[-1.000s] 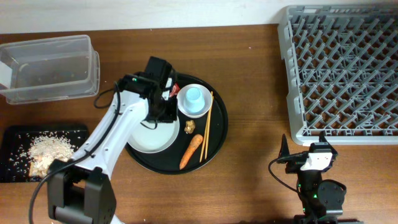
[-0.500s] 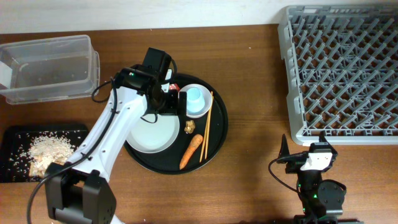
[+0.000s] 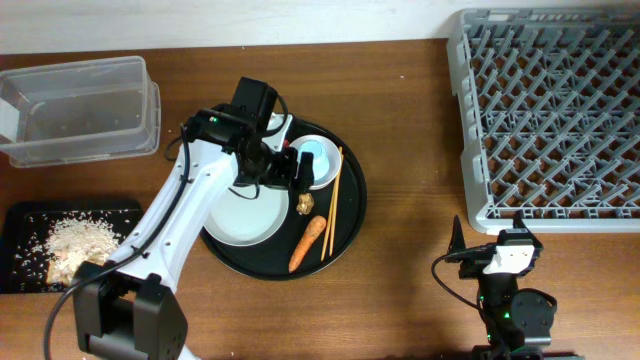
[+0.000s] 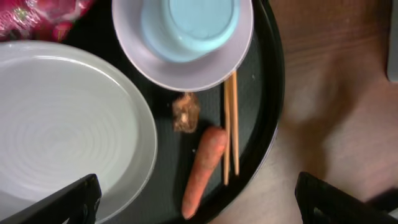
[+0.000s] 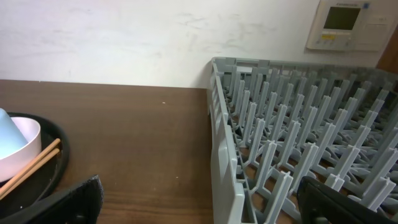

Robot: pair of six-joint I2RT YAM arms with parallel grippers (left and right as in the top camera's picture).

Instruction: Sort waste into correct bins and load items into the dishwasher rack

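Observation:
My left gripper (image 3: 279,170) (image 4: 202,202) hangs open over the round black tray, above the gap between the white plate (image 3: 243,218) (image 4: 56,124) and the pinkish bowl (image 3: 322,176) (image 4: 186,71). It holds nothing. The pale blue cup (image 3: 313,155) (image 4: 189,25) sits in the bowl. Below the bowl lie the brown lump (image 3: 305,204) (image 4: 185,113), the carrot (image 3: 306,243) (image 4: 204,168) and the chopsticks (image 3: 332,205) (image 4: 230,124). The red wrapper (image 3: 278,142) (image 4: 37,15) lies at the tray's back. My right gripper (image 3: 488,232) (image 5: 205,205) stands open and empty beside the grey dishwasher rack (image 3: 555,120) (image 5: 292,149).
The round black tray (image 3: 352,225) holds the dishes in the middle of the table. A clear tub (image 3: 80,110) stands at the back left. In front of it a flat black tray (image 3: 25,215) holds rice scraps (image 3: 75,240).
My left gripper has opened wide and shifted a little right, toward the bowl. The right arm has not moved.

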